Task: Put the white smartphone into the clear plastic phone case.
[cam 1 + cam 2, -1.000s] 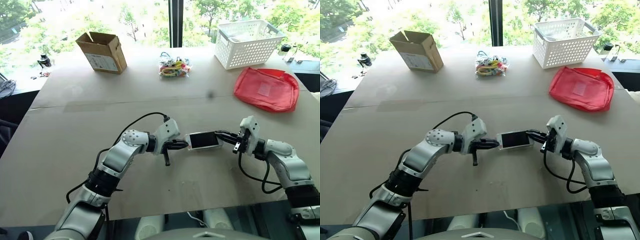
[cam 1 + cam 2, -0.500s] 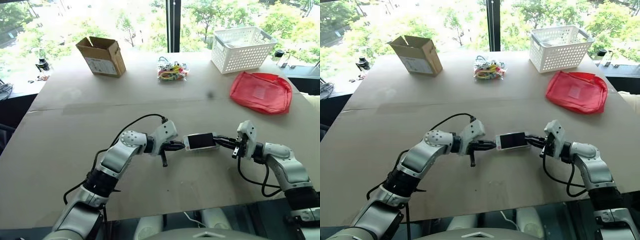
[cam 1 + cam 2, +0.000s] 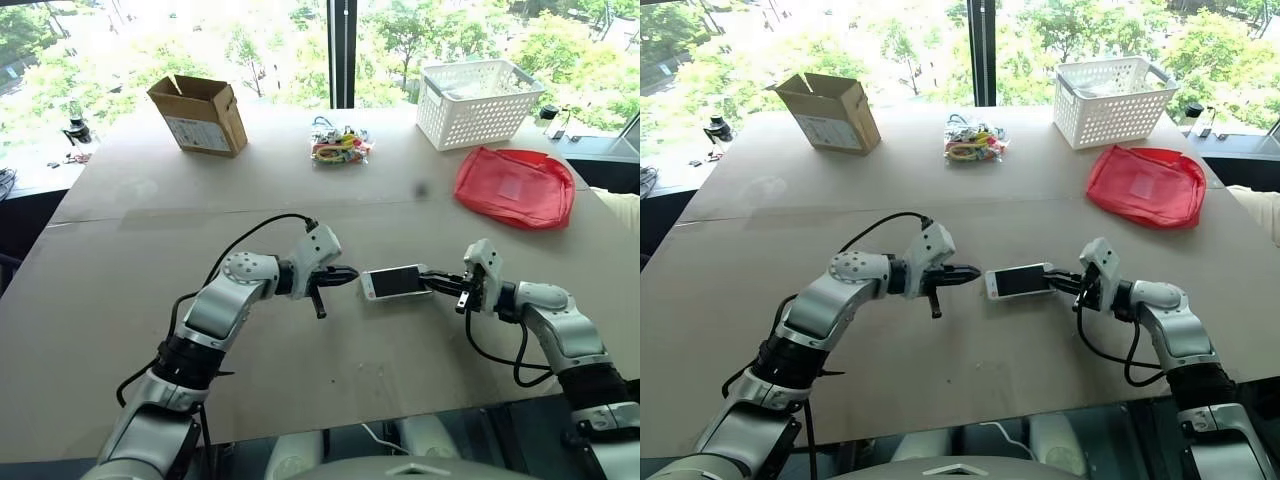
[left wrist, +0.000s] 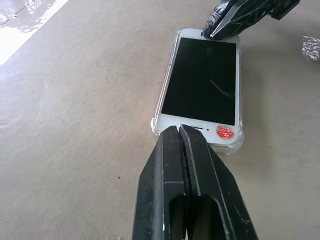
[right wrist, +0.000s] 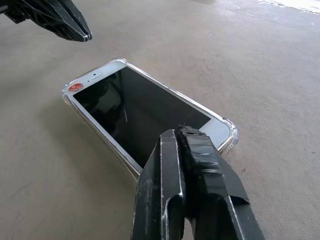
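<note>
Flat on the tan surface [image 3: 120, 300], between the two arms: the small white smartphone with black screen and rounded corners [image 3: 393, 283], already seated face up inside the thin clear plastic phone case [image 4: 239, 145], glossy rim showing all round the white bezel in both wrist views. Small red-orange sticker [image 4: 223, 132] on the bezel at the left-arm end.

Left hand [image 3: 346, 275] pinched fully shut, holding nothing, tip just off the phone's near short edge with a sliver of gap in the head views. Right hand [image 3: 440, 285] likewise closed tight and empty, tip over the opposite short edge; actual contact hard to confirm from the right wrist view.

Step in hand, by the look of it: final seating and check of the corners. Best done with closed tips as blunt pressers, down on the white bezel rather than the glass, one corner at a time, the other hand steadying the far end against sliding. Light pressure only; slick case on smooth surface likely to skate. Worth a look along each rim for a lifted lip before backing off.

Well beyond, along the far edge: open brown cardboard box [image 3: 200, 112], clear bag of colourful small items [image 3: 340, 145], white perforated plastic basket [image 3: 478, 102], red fabric pouch [image 3: 515, 185].
</note>
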